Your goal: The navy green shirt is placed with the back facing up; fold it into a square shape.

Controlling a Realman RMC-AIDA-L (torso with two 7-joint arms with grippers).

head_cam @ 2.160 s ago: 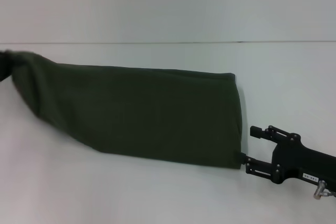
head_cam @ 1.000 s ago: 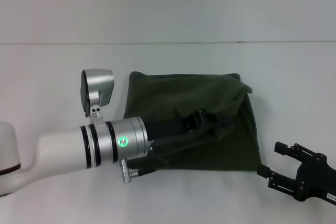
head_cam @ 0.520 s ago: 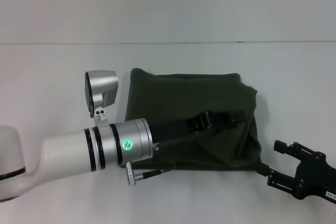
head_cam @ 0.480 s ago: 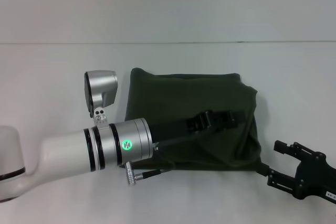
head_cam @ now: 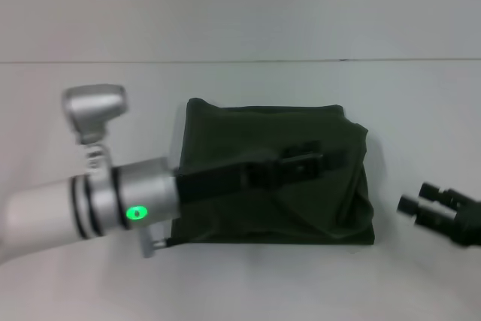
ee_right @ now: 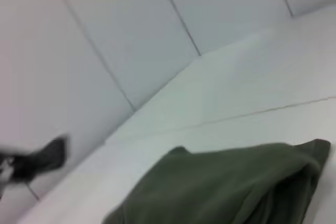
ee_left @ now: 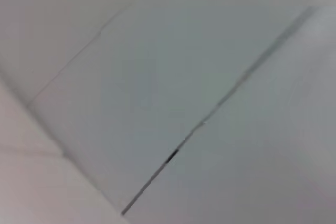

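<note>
While rumpled at one edge, soft olive shirt (head_cam: 225, 140) lies squarish.

The navy green shirt (head_cam: 274, 178) lies folded mid-surface (head_cam: 248, 283). The left arm (head_cam: 90, 208) reaches across it from the left, its left gripper (head_cam: 319, 159) over the cloth, blocking that side. Bare surface lies open behind and in front of the shirt. To its right, a gap separates it from the right gripper (head_cam: 413, 199).
</note>
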